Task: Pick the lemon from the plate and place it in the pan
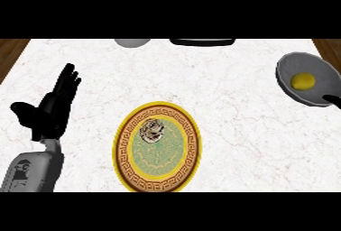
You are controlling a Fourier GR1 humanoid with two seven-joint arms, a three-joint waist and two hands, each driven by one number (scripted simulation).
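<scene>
The yellow lemon (304, 80) lies inside the grey pan (293, 67) at the counter's right edge, with the pan's black handle (332, 99) pointing toward the lower right. The ornate plate (158, 155), yellow-rimmed with a green centre, lies at the middle front and bears a small brownish patterned object (153, 130) near its upper part. My left hand (50, 108) stands at the left with fingers straight and pointing up, well apart from the plate. My right hand does not show.
A grey rounded object (132, 42) and a dark flat object (202, 41) sit at the counter's far edge. Wooden floor shows past both far corners of the white marble counter (220, 90).
</scene>
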